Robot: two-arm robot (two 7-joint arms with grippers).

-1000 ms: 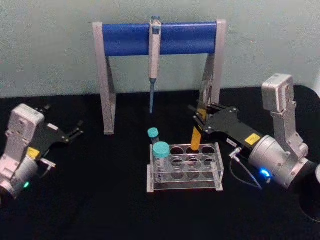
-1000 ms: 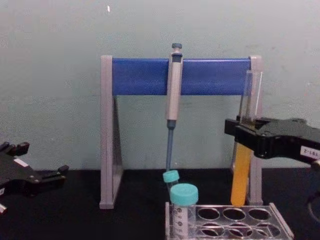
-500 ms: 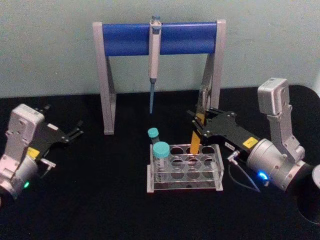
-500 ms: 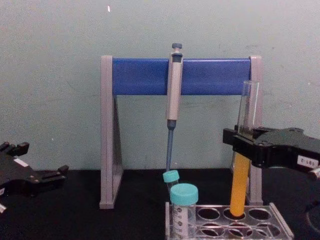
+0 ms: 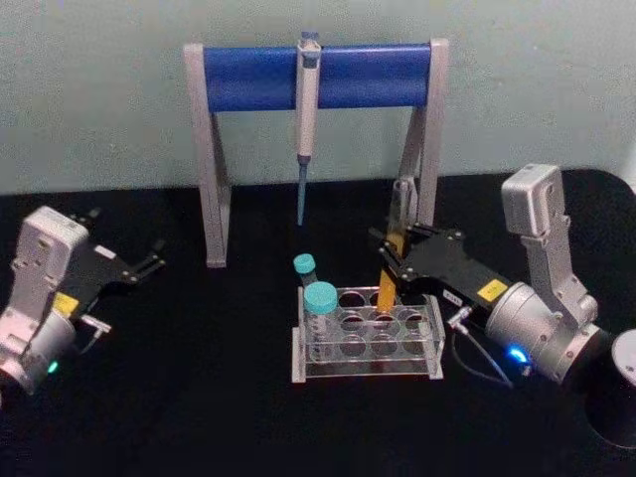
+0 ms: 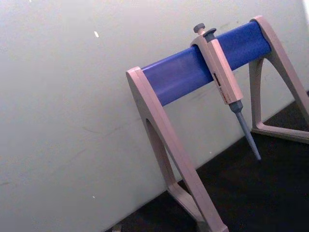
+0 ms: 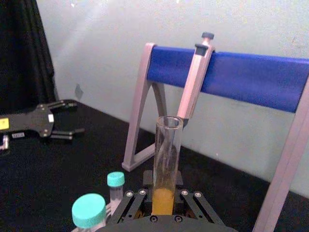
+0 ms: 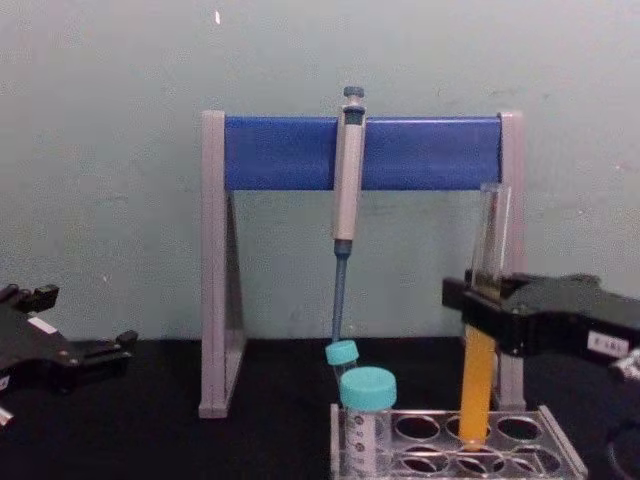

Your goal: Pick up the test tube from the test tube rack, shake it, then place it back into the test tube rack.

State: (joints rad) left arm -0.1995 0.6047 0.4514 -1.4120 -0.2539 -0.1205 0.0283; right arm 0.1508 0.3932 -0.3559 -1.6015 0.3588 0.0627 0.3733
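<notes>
1. Lower than a second ago, the test tube (image 8: 477,385) now dips into a middle hole at the test tube rack's (image 8: 562,447) back edge.
2. The right gripper (image 8: 481,312) clamps it; I'd keep it upright and sink it fully.
3. The left gripper (image 5: 149,263) waits with fingers spread by the worktop's (image 5: 199,397) left edge.

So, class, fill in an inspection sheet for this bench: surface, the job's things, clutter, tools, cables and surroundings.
Surface: black table, no spill seen.
Job's things: test tube, orange-yellow liquid in its lower half, upright, lower end in a back-row hole of the clear test tube rack.
Clutter: teal-capped tube in the rack's front left hole; small teal-capped vial just behind it; pipette hanging on the grey-and-blue pipette stand.
Tools: right tool shut on the test tube above the rack; left tool open, parked at the table's left.
Cables: grey cable loop by the right arm's wrist.
Surroundings: pale green wall.
</notes>
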